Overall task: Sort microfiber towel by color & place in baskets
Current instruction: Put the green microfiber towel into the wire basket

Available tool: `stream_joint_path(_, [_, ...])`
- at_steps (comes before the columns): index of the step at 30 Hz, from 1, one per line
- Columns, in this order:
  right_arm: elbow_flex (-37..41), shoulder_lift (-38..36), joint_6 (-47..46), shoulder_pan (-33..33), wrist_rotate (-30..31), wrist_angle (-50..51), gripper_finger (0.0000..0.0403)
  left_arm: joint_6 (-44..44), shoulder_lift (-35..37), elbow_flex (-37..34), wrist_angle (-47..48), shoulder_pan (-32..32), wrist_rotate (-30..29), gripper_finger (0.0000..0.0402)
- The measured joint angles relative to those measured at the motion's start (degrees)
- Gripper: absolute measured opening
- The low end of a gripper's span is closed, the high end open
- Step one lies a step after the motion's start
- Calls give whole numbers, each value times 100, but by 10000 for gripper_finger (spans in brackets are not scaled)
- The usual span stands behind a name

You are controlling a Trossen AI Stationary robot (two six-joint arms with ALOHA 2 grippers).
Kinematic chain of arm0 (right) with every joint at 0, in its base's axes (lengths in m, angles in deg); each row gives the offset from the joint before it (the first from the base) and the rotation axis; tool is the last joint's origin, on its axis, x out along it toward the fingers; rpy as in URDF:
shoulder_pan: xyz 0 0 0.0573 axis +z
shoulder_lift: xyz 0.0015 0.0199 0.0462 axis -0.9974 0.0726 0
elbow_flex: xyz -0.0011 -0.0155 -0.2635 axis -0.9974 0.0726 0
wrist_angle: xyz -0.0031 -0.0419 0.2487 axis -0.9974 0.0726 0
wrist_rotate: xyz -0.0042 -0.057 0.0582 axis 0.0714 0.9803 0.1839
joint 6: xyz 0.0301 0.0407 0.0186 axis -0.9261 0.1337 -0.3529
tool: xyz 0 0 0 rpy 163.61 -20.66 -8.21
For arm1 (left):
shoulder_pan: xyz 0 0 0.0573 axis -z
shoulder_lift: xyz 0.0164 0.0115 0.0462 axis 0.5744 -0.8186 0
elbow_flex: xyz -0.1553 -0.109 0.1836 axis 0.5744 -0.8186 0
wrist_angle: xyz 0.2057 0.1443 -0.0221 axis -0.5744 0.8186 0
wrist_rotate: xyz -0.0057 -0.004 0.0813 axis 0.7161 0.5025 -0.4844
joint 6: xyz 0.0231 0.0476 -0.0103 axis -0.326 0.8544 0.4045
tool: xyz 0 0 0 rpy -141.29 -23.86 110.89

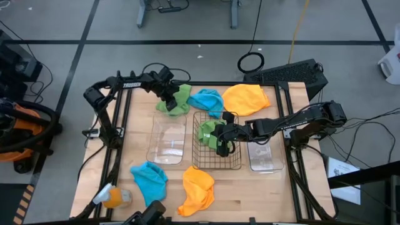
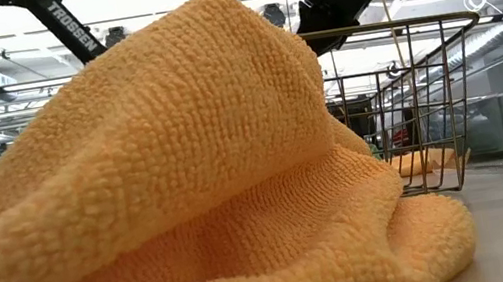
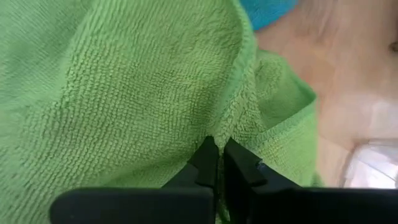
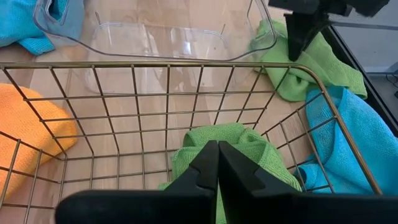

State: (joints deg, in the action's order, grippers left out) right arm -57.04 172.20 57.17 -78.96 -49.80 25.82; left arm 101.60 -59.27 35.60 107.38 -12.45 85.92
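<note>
With my left gripper (image 1: 167,97) pinching a thin fold of the green towel (image 1: 178,100) at upper centre of the high view, beside the blue towel (image 1: 207,99), I judge the fold could slip free as I lift.

— What's on the wooden table (image 1: 250,190) apart from the sorting job?
— A small hard orange-and-white object (image 1: 114,197), lying at the near left corner.
— And off the far right corner?
— A flat black slab (image 1: 294,73), maybe a keyboard; I can't tell. Just left of it, a black cable ring (image 1: 250,62) lies on the grey floor (image 1: 187,25).
— Anything at the sides?
— An orange-and-black machine (image 1: 15,134) on the left; on the right, a printed sheet of paper (image 1: 342,172).
</note>
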Motion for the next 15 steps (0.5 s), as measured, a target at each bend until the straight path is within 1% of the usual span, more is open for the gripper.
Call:
stream_joint_path(3, [0,0,0,0,0,28,2,-158,223,121,35,-9,2,6])
stream_joint_path(7, [0,0,-6,0,13,28,2,-258,757,357,241,14,3,5])
stream_joint_path(12, [0,0,-19,0,28,-32,2,-302,1711,576,427,203,6,4])
stream_joint_path(15, [0,0,-16,0,52,-180,2,-304,2322,673,432,429,0,4])
